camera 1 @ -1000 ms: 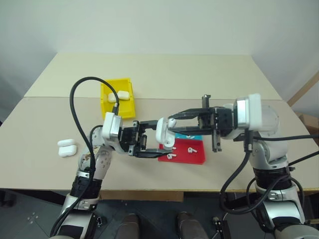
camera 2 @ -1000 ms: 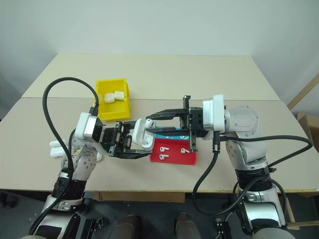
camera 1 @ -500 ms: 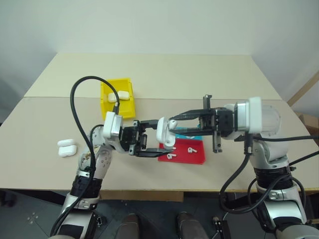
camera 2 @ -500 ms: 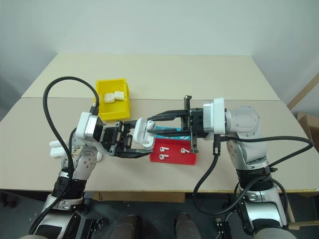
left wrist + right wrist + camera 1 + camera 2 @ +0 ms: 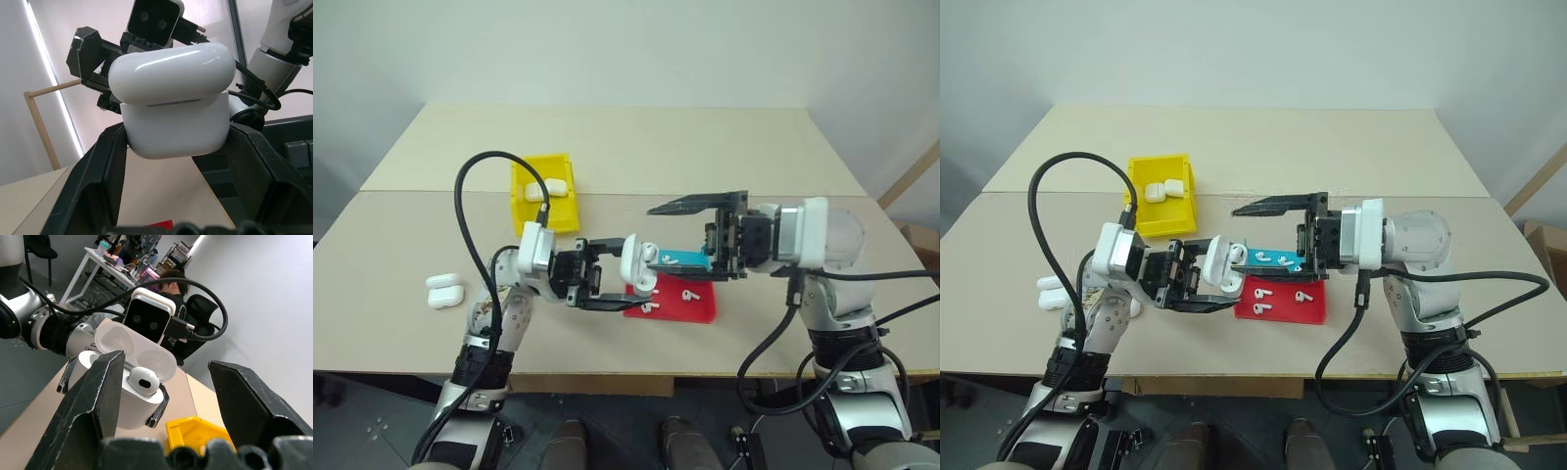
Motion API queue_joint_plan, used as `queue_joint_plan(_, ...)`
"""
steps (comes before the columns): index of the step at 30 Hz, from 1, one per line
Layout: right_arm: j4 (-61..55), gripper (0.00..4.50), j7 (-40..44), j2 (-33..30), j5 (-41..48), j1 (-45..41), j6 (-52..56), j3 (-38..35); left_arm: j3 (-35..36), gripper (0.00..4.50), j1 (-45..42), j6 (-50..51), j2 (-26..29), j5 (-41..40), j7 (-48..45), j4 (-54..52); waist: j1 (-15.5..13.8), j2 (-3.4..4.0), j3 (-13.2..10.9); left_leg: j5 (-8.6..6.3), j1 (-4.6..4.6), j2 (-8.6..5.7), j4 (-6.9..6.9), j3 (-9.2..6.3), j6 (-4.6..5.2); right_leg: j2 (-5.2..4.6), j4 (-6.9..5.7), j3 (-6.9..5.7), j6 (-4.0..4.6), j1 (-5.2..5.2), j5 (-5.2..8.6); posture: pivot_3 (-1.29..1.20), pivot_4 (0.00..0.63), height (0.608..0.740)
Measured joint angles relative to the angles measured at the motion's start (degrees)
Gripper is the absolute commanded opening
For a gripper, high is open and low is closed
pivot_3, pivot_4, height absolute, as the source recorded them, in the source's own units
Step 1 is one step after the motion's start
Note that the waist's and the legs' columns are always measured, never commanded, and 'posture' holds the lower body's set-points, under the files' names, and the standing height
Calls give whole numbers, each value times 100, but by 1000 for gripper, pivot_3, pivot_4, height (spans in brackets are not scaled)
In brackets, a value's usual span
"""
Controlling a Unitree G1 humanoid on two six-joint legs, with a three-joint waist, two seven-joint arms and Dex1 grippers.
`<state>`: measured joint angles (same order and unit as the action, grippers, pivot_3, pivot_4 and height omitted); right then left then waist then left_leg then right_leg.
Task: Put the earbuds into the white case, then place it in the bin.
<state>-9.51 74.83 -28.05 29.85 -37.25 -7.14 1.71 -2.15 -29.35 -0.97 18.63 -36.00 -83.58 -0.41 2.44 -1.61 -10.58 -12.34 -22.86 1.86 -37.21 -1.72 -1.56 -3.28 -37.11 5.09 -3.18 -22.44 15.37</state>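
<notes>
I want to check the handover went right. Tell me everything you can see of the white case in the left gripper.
The white case is small, glossy, rounded plastic, held off the table above the red tray. The left gripper clamps its body between two black fingers. Its hinged lid stands open, and a white earbud sits in the body. The right gripper is spread wide beside the case, not touching it.

No text, label, brand or number is showing legibly — nothing is reading on any surface in these views.
</notes>
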Motion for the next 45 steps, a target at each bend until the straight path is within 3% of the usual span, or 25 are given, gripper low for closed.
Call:
queue_joint_plan(5,-23,3377,-122,-389,59,0,452,-18,95,2738,7,-140,192,60,18,98,4,0,0,0,0,1,1,0,0,0,0,0,0,-1,0,0,150,740)
queue_joint_plan(10,-78,3377,-363,-1368,-183,-50,1626,21,503,2738,434,-478,861,221,-161,215,11,1,-1,0,-1,0,5,3,0,-1,2,2,1,-7,1,0,150,740)
queue_joint_plan(12,5,3377,-470,-1706,-452,-290,2309,247,692,2738,766,-612,1019,222,-208,262,22,2,-1,0,-2,2,5,9,0,-2,0,6,2,-15,0,0,150,740)
queue_joint_plan(18,372,3377,-345,-1955,-1174,-1389,3419,1210,1004,2738,1818,-934,1213,274,-39,-121,19,4,-2,0,-22,6,11,18,0,-1,-2,15,3,-47,0,0,150,740)
queue_joint_plan(24,1557,3377,107,-1467,-2384,-2700,3816,2622,1028,2738,2475,-1154,1215,336,253,-639,13,5,-2,0,-42,6,8,22,0,-3,-8,16,8,-72,-4,0,150,740)
queue_joint_plan(30,2788,3377,396,-923,-3533,-3276,3474,3575,916,2738,2682,-1297,1084,442,525,-806,-7,6,-3,0,-46,4,9,18,0,-5,-9,10,11,-75,-5,0,150,740)
queue_joint_plan(31,2892,3377,400,-882,-3607,-3295,3431,3617,897,2738,2682,-1298,1079,444,549,-809,-8,6,-3,0,-46,4,9,19,0,-5,-9,10,11,-75,-5,0,150,740)
queue_joint_plan(34,3566,2779,437,-625,-4001,-3453,3035,3768,827,2738,2683,-1359,1026,464,663,-816,12,6,-3,0,-43,7,10,19,0,-3,-13,10,14,-76,-7,0,150,740)
queue_joint_plan(45,4758,2779,471,68,-4638,-3668,2221,3800,605,2738,2543,-1534,936,565,863,-808,23,8,-3,0,-40,6,9,19,0,-2,-24,11,16,-78,-8,0,150,740)
